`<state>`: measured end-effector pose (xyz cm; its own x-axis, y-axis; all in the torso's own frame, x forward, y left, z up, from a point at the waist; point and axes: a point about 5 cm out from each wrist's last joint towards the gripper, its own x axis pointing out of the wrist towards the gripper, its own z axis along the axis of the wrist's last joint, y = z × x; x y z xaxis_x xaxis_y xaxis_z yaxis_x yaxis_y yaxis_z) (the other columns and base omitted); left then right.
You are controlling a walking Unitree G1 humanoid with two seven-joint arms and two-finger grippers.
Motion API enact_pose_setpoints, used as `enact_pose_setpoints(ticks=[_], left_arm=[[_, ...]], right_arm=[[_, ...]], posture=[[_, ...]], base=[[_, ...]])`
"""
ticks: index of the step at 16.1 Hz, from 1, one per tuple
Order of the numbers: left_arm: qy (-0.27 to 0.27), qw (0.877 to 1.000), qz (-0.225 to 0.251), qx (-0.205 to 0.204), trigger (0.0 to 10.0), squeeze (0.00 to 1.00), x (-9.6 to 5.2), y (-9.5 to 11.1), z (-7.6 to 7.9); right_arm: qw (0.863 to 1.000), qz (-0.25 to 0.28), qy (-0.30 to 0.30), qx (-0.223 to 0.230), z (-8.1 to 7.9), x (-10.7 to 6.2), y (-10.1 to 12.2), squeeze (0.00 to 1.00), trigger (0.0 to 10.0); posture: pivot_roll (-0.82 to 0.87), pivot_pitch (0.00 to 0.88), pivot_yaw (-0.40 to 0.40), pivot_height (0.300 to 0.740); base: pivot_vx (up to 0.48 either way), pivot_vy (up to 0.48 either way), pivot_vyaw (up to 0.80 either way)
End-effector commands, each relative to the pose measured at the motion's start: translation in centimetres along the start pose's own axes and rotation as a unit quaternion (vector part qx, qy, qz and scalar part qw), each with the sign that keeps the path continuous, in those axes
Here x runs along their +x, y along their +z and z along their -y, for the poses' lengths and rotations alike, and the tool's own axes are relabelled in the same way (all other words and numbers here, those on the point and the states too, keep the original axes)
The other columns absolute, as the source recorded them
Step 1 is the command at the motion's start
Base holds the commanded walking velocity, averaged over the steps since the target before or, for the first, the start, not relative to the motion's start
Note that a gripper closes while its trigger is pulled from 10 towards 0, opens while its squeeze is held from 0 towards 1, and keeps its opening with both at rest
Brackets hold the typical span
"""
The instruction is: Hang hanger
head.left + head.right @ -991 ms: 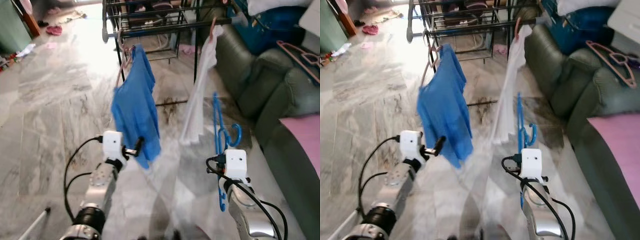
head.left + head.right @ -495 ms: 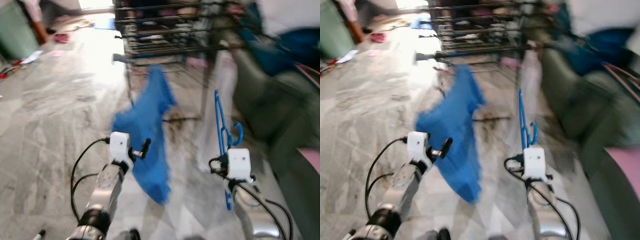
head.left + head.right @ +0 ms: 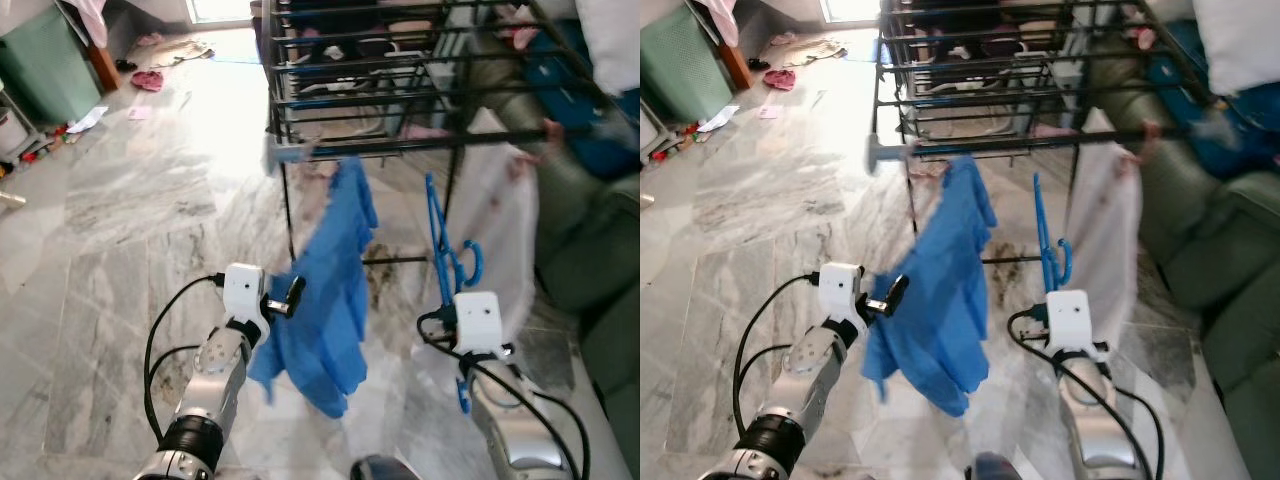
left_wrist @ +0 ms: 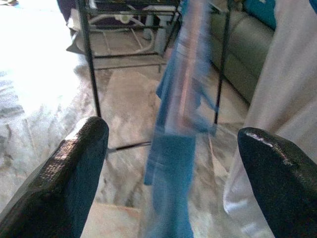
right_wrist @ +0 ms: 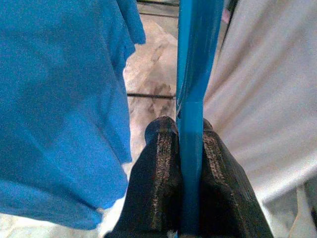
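The hanger (image 3: pixel 441 248) you are handling is a bright blue plastic one, flat and thin, standing upright at centre right of the head view with its hook curled out to the right near mid-height. Its upper tip reaches up close to the lowest front rail of the black drying rack (image 3: pixel 400 70) but I cannot tell whether it touches. Your right gripper (image 5: pixel 184 148) is clamped on it: in the right wrist view both black fingers press flat against the blue bar, one on each side. The lower end of the hanger shows as a short blue strip below the white wrist housing, and the part between is hidden behind that housing.

Your left gripper (image 4: pixel 171 144) has its two fingers spread wide apart, holding nothing, and sits at lower centre left of the head view, just beside the blue shirt (image 3: pixel 325 310). That shirt hangs from the rack's front rail at frame centre, and is smeared with motion blur in the left wrist view, so its edges are hard to make out. A white garment (image 3: pixel 500 220) hangs on the same rail to the right of the hanger, partly blurred at its top. A green sofa (image 3: pixel 590 270) is cut off by the right edge. The floor (image 3: pixel 110 250) is grey marble tile.
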<state>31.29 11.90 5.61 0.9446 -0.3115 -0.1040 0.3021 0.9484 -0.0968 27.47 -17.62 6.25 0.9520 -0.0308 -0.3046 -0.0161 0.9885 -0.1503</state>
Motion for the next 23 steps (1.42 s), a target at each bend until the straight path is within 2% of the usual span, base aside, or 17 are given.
enact_pose_setpoints(ticks=[1,4,8,11,14,18,23], left_arm=[[0.009,1.0,-0.012,0.0,10.0,0.0,-0.7,-0.7,-0.7],[-0.006,1.0,-0.006,0.016,10.0,0.0,-1.3,-0.8,-0.7],[-0.054,0.998,0.007,0.043,10.0,0.0,-2.4,-0.9,-0.3],[-0.073,0.996,0.013,0.051,10.0,0.0,-3.0,-0.8,0.0],[-0.074,0.996,0.015,0.054,10.0,0.0,-3.2,-0.6,-0.1],[-0.074,0.996,0.015,0.056,10.0,0.0,-3.4,-0.5,-0.2],[-0.074,0.996,0.013,0.055,10.0,0.0,-3.8,-0.6,0.0]], right_arm=[[1.0,0.0,0.008,0.002,-0.4,0.1,0.3,0.0,10.0],[1.0,0.004,0.001,0.013,0.9,1.1,1.8,0.0,10.0],[0.999,0.01,-0.02,0.031,3.3,2.6,4.1,0.0,10.0],[0.998,0.035,-0.034,0.035,4.9,4.0,6.8,0.0,10.0],[0.997,0.046,-0.041,0.036,5.8,5.1,8.8,0.0,10.0],[0.998,0.033,-0.045,0.028,6.5,6.3,10.4,0.0,10.0],[0.998,0.021,-0.039,0.052,6.9,7.8,12.4,0.0,10.0]], posture=[[-0.23,0.17,0.034,0.74],[-0.22,0.197,0.033,0.74],[-0.2,0.23,0.03,0.74],[-0.18,0.242,0.031,0.74],[-0.17,0.246,0.03,0.74],[-0.16,0.253,0.023,0.74],[-0.14,0.26,0.015,0.74]], base=[[0.0,0.0,0.0],[0.0,0.0,0.0],[0.0,0.0,0.0],[0.0,0.0,0.0],[0.0,0.0,0.0],[0.0,0.0,0.0],[0.0,0.0,0.0]])
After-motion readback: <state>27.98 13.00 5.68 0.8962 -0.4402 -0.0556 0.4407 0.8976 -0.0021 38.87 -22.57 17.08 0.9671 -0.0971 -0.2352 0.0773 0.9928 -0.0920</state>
